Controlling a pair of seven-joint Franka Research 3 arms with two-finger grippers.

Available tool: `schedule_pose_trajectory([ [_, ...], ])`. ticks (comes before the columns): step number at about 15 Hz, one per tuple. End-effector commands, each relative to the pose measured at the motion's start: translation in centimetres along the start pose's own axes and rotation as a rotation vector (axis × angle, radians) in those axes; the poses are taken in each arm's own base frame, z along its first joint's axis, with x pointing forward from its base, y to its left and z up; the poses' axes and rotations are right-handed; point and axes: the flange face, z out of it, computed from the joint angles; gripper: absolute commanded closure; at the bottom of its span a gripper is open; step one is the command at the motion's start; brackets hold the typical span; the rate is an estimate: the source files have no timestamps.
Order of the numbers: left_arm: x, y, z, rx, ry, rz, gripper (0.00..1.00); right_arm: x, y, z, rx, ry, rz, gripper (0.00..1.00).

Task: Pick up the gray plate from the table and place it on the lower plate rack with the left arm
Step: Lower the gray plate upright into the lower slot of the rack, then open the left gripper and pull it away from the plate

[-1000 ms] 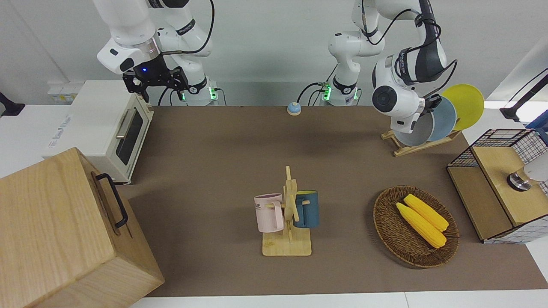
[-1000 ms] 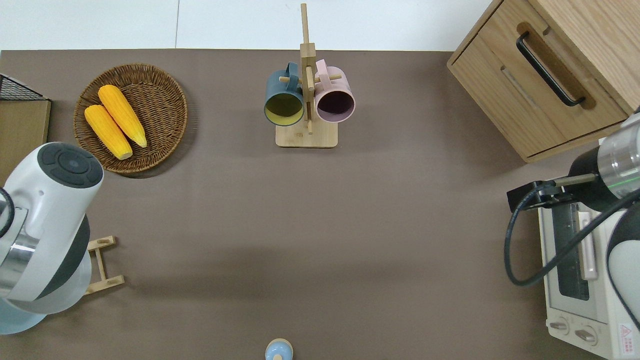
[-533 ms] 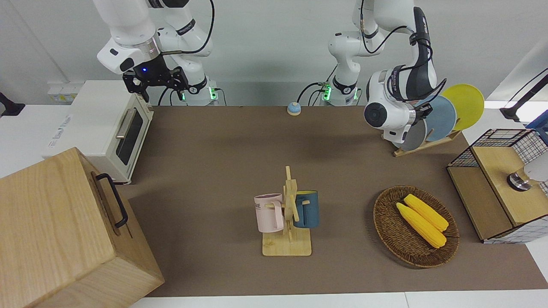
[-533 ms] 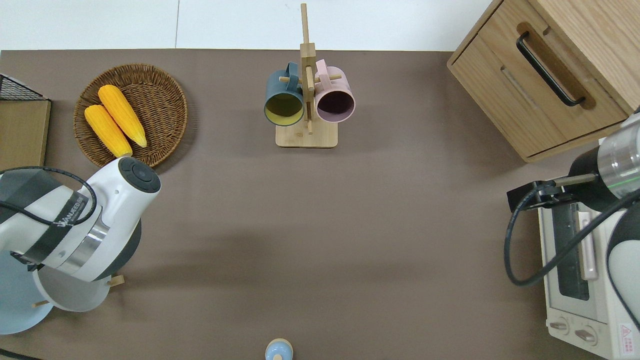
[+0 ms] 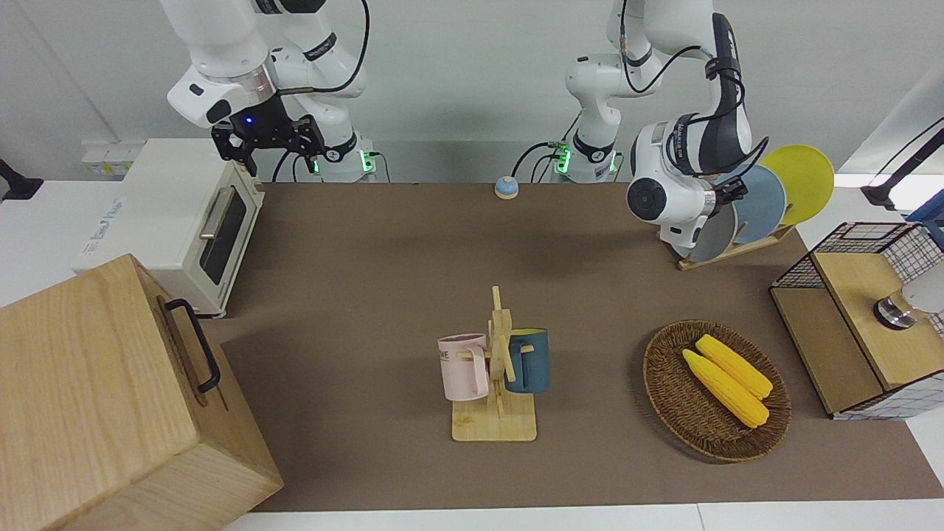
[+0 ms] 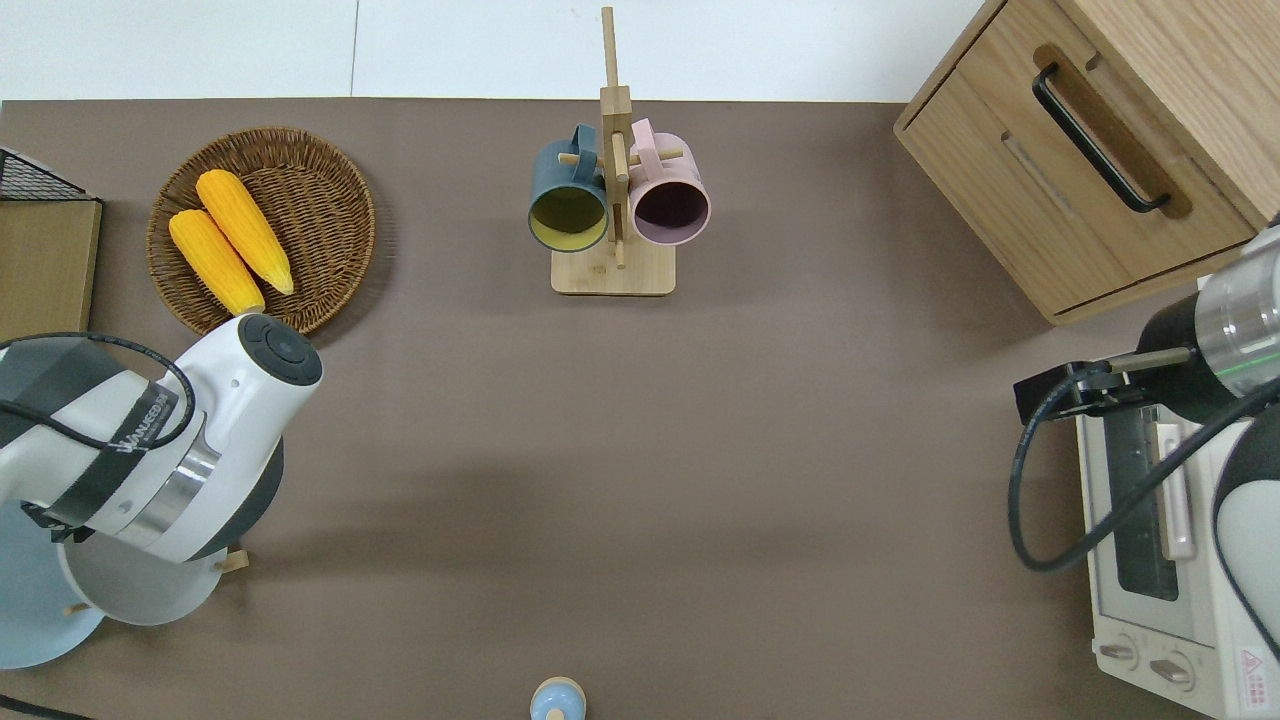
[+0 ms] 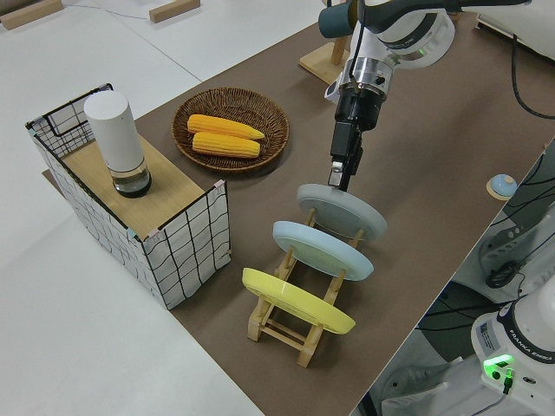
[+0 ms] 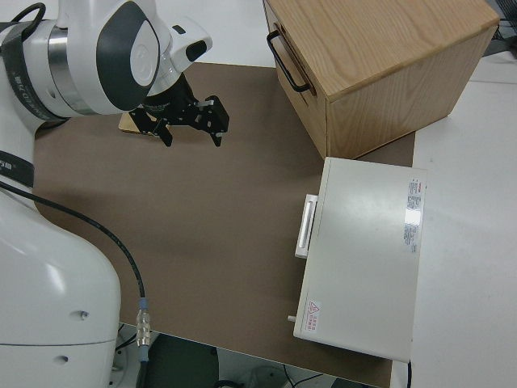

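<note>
The gray plate (image 7: 347, 211) stands tilted in the slot of the lower plate rack (image 7: 286, 325) that lies farthest from the robots. In the front view the gray plate (image 5: 714, 236) is half hidden by the left arm's wrist. My left gripper (image 7: 340, 178) points down onto the plate's upper rim and is opening to let it go. From overhead, only the plate's lower part (image 6: 140, 595) shows under the arm. A light blue plate (image 7: 323, 249) and a yellow plate (image 7: 297, 300) fill the slots nearer to the robots. My right gripper (image 8: 191, 121) is parked and open.
A wicker basket (image 5: 667, 383) with two corn cobs and a wire crate (image 5: 800, 276) lie farther from the robots than the rack. A mug tree (image 5: 495, 369) stands mid-table. A toaster oven (image 5: 184, 221) and wooden cabinet (image 5: 96, 398) occupy the right arm's end.
Over the last second my left arm swung in and lowered the gray plate into the rack slot. In the last half second it has barely moved.
</note>
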Motion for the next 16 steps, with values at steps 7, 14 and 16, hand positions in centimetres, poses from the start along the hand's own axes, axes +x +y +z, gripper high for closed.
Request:
schedule_pose_trajectory([
  [7,-0.2,-4.4,-5.2,-0.243,0.018,0.096,0.32,-0.3,0.2,-0.4,-0.007,0.0,0.016,0.017],
  [14,-0.5,-9.6,-10.2,-0.675,0.06,0.152,0.0,-0.2,0.3,-0.3,-0.006,-0.003,0.017,0.017],
  [16,-0.7,-10.9,-11.6,-0.811,0.068,0.145,0.0,-0.2,0.3,-0.3,-0.006,-0.001,0.017,0.017],
])
